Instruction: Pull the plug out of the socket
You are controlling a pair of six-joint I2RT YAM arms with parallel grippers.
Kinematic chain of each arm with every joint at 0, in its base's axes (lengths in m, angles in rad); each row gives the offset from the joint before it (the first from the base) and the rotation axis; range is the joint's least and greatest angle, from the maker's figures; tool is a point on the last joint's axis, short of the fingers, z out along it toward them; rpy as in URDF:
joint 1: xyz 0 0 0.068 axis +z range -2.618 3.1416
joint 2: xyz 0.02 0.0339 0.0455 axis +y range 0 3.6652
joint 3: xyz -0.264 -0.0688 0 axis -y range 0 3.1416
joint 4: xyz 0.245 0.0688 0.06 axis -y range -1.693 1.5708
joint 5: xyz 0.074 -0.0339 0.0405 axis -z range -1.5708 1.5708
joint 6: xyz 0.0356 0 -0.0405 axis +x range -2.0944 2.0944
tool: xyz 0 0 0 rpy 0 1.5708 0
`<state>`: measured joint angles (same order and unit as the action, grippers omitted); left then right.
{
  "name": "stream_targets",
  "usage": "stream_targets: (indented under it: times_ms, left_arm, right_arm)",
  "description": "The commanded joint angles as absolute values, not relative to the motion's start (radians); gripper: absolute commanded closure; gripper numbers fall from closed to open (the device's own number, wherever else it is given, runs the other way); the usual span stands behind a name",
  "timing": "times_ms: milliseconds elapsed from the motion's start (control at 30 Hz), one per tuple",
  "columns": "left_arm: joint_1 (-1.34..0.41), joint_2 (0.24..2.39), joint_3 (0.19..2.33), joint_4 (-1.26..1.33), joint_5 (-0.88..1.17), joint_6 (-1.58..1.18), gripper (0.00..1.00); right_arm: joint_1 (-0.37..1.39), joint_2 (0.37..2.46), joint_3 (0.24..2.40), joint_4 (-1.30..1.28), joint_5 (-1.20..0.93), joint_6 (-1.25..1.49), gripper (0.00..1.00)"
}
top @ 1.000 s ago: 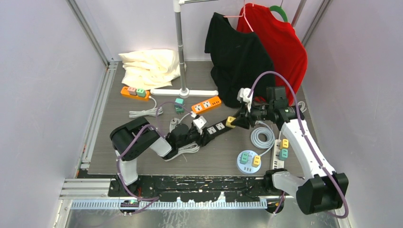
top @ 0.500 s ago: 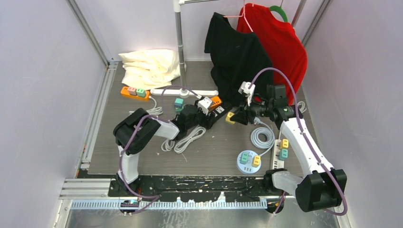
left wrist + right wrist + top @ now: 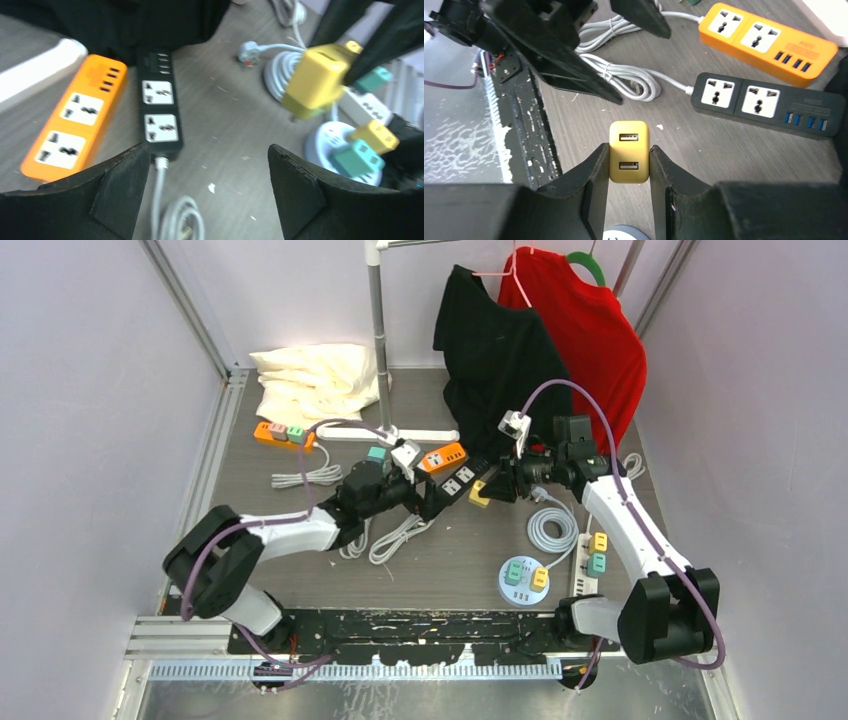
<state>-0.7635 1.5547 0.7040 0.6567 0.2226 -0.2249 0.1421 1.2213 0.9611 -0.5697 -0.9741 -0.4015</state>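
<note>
— Is the plug (image 3: 629, 145) coming out?

— It's already out: the right gripper (image 3: 629, 155) is pinching it, clear of the black power strip (image 3: 159, 107).

— And the left gripper (image 3: 206, 150)?

— It's spreading wide, letting the strip go. The pull seems done.
</note>
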Motion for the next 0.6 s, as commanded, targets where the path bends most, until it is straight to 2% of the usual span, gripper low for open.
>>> stream_targets:
  times_ms: [0,200,333,400,567]
  left_arm:
    - [-0.761,1.444,0.610,0.719,0.358,-0.411,0.14]
    - [-0.761,1.364,0.474,0.896,0.416,-0.757,0.15]
    - [-0.767,1.308,0.440,0.869,0.366,-0.903,0.16]
    - [-0.784,1.262,0.446,0.785,0.314,-0.921,0.17]
    - [-0.950,1.141,0.590,0.306,-0.070,-0.733,0.14]
  right_arm:
    - [0.140,1.252,0.992,-0.535,-1.077,-0.321,0.96]
    - [0.140,1.322,0.999,-0.476,-1.174,-0.153,0.96]
    - [0.141,1.374,0.994,-0.435,-1.185,-0.046,0.96]
    - [0.140,1.397,0.997,-0.433,-1.183,-0.018,0.96]
    - [0.145,1.434,1.003,-0.428,-1.177,0.028,0.96]
